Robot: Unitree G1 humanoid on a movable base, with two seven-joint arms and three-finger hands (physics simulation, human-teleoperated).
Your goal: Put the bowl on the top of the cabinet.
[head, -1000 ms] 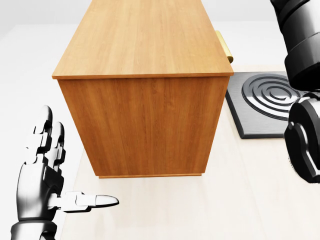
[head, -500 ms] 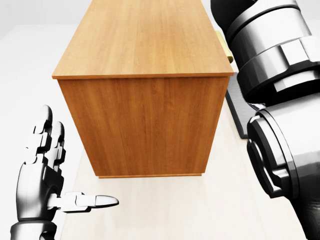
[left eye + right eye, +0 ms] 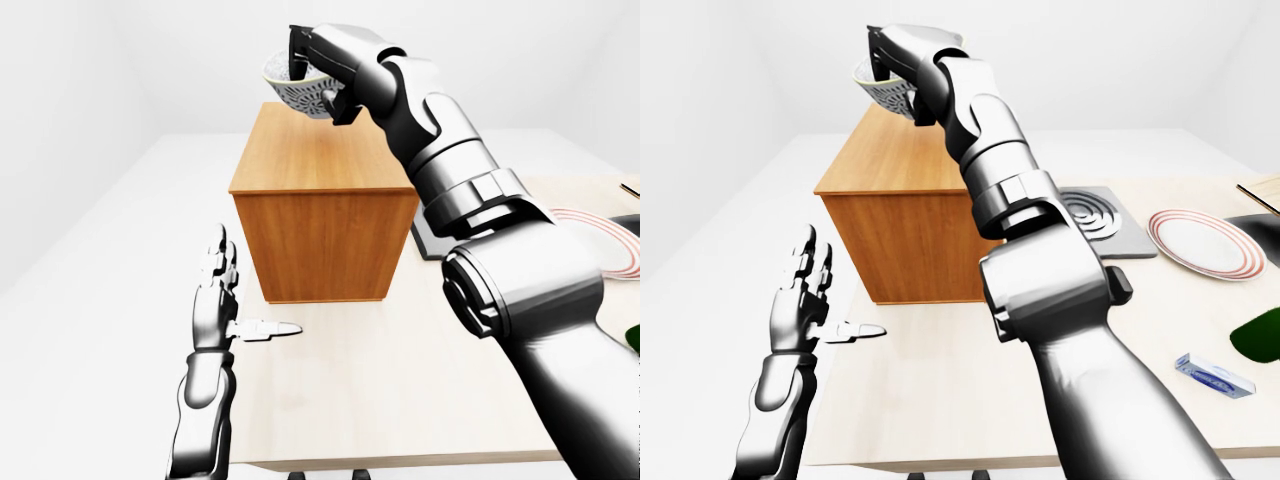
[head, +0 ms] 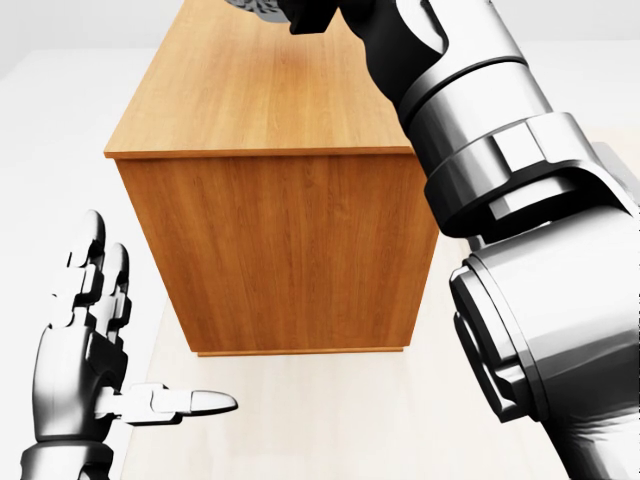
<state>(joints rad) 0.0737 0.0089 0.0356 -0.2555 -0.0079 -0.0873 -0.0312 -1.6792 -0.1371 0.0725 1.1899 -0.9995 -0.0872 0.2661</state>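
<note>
A white patterned bowl [image 3: 293, 92] is held in my right hand [image 3: 312, 72], whose fingers close on its rim. The bowl hangs in the air above the far end of the wooden cabinet [image 3: 322, 210], clear of its top. In the right-eye view the bowl [image 3: 883, 88] shows at the upper left, partly hidden by the hand. My right arm stretches up across the right half of the head view. My left hand [image 4: 110, 340] is open and empty, thumb out, low at the left of the cabinet.
The cabinet stands on a light wooden table [image 3: 940, 390]. To its right lie a grey hob plate [image 3: 1102, 222], a red-rimmed plate [image 3: 1200, 244], a dark green thing [image 3: 1260, 335] and a small blue and white packet [image 3: 1215, 376].
My right arm has swung up and leftward across the head view, now reaching over the cabinet top. The hob it once left visible is covered. My left hand has not moved.
</note>
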